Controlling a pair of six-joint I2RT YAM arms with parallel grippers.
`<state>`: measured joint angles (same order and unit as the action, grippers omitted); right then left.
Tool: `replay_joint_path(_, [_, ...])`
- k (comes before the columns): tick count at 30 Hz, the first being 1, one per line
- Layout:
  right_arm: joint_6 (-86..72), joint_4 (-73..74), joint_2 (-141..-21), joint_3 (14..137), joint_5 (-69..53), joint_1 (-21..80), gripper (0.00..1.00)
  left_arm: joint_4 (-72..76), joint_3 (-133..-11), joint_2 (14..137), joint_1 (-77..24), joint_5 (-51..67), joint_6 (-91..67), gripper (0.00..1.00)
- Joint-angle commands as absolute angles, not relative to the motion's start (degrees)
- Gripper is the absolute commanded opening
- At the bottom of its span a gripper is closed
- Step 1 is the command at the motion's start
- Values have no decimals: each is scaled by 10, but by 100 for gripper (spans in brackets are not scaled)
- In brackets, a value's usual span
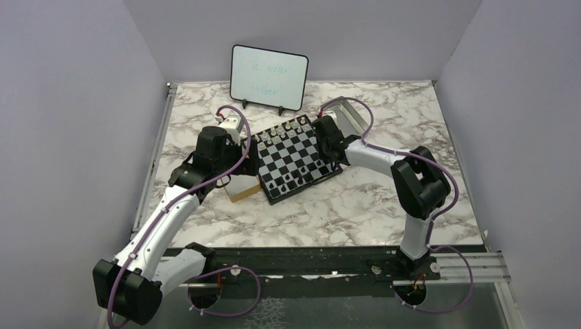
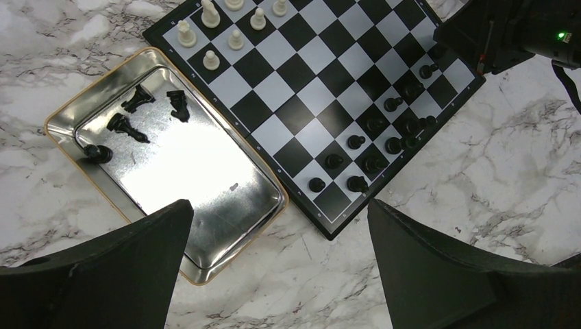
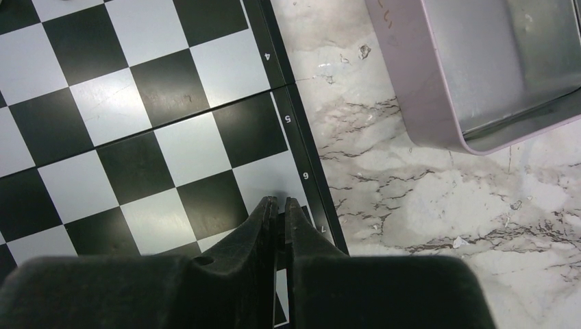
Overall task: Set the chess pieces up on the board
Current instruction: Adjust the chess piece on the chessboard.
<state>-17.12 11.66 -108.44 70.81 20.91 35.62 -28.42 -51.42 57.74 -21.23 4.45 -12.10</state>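
Look first at the shiny metal tray (image 2: 205, 181). It lies on the table, just beside one edge of the board. Four black chess pieces (image 2: 127, 127) are in it, close to one end. Some lie on their sides. A second metal tray (image 3: 425, 82) with a pale pink rim lies near the other side of the board. You can see part of its grey floor.

The marble table (image 1: 342, 212) holds everything. A whiteboard (image 1: 268, 77) stands at the back of it, with faint writing you cannot read. The board (image 2: 288, 110) lies in the middle of the table, turned at a slant. Many more black ones (image 2: 373, 125) stand on it in two rough rows along one edge. White chess pieces (image 2: 210, 15) stand along the far edge.

From above, your left arm (image 1: 171, 212) covers part of the first tray, so you can see that tray better from the left wrist.

The left arm reaches forward with its wrist high over the first tray and the board's corner. Your right arm (image 1: 384, 157) bends at the elbow and comes in from the right, with its wrist down low at the board's side.

Your left gripper (image 2: 279, 205) is spread as wide as it goes and has hold of nothing. Your right gripper (image 3: 281, 202) has its two fingers pressed together. Its tips are right at the board's black rim, by the numbers. You can see nothing between them.
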Motion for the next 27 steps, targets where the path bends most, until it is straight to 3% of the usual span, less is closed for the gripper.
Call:
replay_joint_path(1, [-183, 149, -1069, 695, 194, 355, 11, -274, -509, 571, -214, 33, -113, 99])
replay_joint_path(18, [-188, 154, -1074, 701, 195, 355, 12, -274, -509, 574, -214, 33, -112, 99])
replay_joint_path(27, [-178, 176, -1077, 745, 195, 355, 22, -274, -511, 579, -214, 33, -111, 99])
